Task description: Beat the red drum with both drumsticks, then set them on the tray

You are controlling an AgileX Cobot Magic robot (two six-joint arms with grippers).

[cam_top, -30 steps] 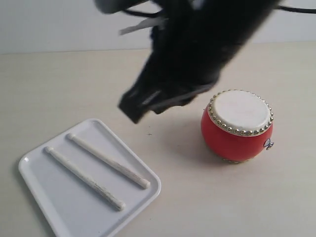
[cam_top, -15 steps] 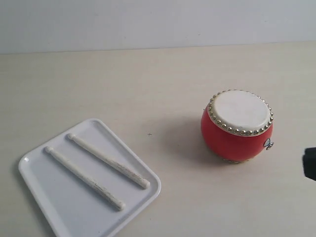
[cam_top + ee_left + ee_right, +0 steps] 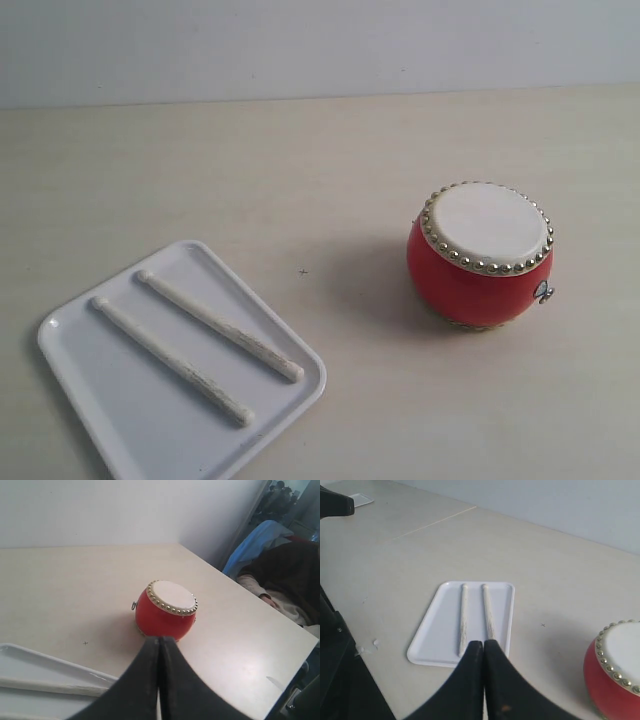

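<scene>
The red drum (image 3: 482,256) stands upright on the table at the right, cream skin up; it also shows in the left wrist view (image 3: 165,611) and partly in the right wrist view (image 3: 617,672). Both drumsticks (image 3: 219,326) (image 3: 170,359) lie side by side on the white tray (image 3: 110,405) at the lower left, and appear in the right wrist view (image 3: 488,610) (image 3: 463,617) on the tray (image 3: 432,632). Neither arm appears in the exterior view. My left gripper (image 3: 159,640) is shut and empty, well back from the drum. My right gripper (image 3: 483,644) is shut and empty, high above the table.
The pale table (image 3: 300,170) runs to a white wall behind. In the left wrist view, the table's edge (image 3: 280,630) drops off beyond the drum, with cloth-covered clutter past it. A dark robot base (image 3: 340,670) stands at the table's side in the right wrist view.
A dark arm that filled the upper middle of the exterior view one second ago has withdrawn to the right and is now out of that view. Drum, tray and sticks have not moved.
</scene>
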